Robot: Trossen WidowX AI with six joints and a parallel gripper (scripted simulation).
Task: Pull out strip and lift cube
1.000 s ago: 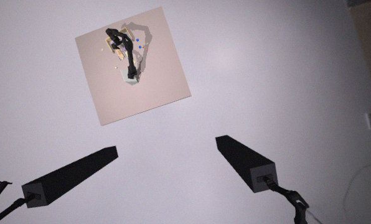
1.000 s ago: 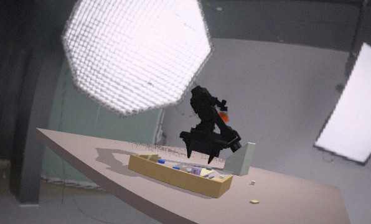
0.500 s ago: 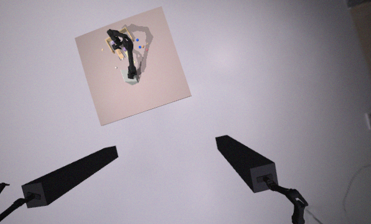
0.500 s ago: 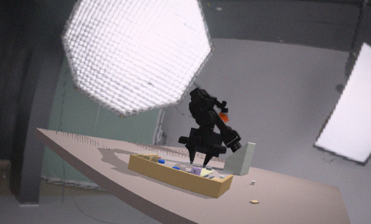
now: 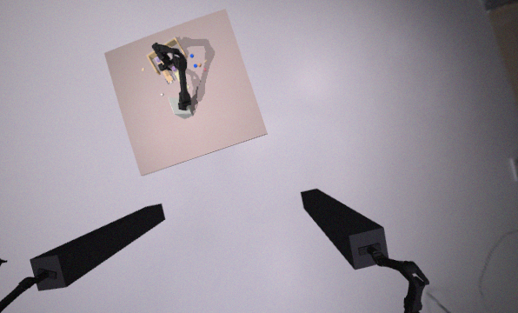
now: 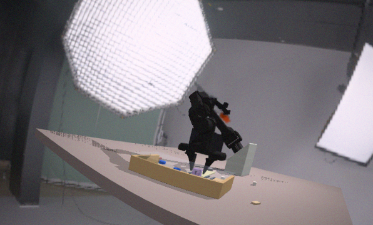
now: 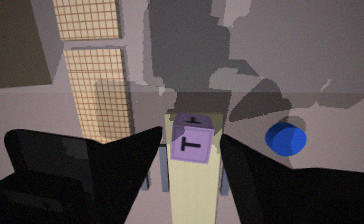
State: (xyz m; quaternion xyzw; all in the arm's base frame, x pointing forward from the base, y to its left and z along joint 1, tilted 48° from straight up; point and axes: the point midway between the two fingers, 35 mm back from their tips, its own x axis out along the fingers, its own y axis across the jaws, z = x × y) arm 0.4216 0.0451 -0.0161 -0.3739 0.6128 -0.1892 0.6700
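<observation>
A purple cube (image 6: 196, 172) (image 7: 191, 146) marked with a T stands on the far end of a pale yellow strip (image 7: 194, 195). The part of that strip in the wrist view shows no break. A tan checked strip (image 7: 100, 95) lies to its left, with a gap between it and another checked piece (image 7: 88, 20) beyond. My gripper (image 6: 198, 170) (image 7: 191, 135) is open and points down, with one finger on each side of the cube in the wrist view. Space shows between the cube and both fingertips.
A low wooden frame (image 5: 153, 65) (image 6: 174, 180) stands around the cube's side of the layout. Blue-grey posts (image 7: 164, 170) (image 7: 225, 181) flank the yellow strip. A blue round piece (image 7: 285, 139) lies right of the cube. A white cube (image 6: 254, 183) and a tan piece (image 6: 256, 203) lie outside the frame.
</observation>
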